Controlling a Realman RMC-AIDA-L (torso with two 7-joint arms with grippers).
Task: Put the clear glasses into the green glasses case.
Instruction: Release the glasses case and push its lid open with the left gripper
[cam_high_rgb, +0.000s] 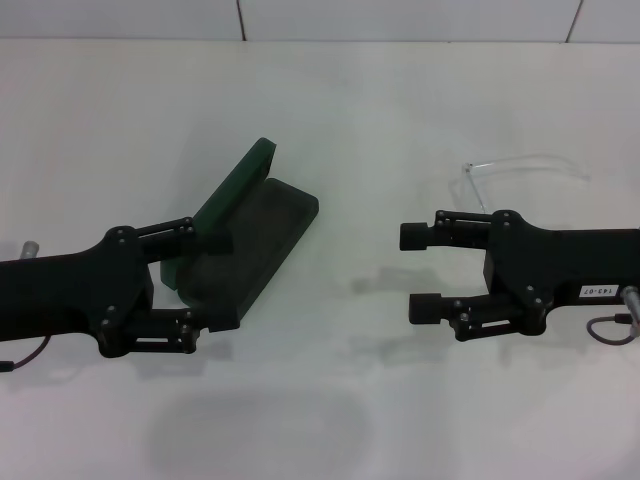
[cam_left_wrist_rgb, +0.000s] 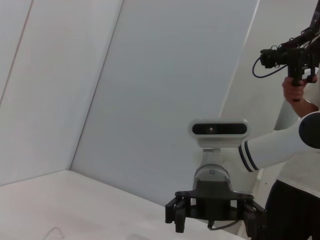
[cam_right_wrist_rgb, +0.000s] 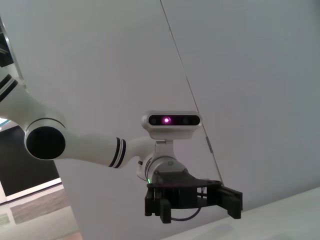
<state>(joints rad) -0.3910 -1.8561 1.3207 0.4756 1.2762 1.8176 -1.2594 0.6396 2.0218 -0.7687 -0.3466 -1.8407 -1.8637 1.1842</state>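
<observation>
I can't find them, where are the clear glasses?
In the head view, the clear glasses lie on the white table, on the robot's right, just beyond the right end effector and apart from the green case.

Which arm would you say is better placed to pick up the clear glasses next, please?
The right. The right gripper is open, empty and nearest the clear glasses, which lie just beyond it. The left gripper is at the open green glasses case, across the table.

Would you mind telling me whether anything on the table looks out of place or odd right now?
Nothing stands out: the green glasses case lies open, the clear glasses sit apart, undamaged.
</observation>
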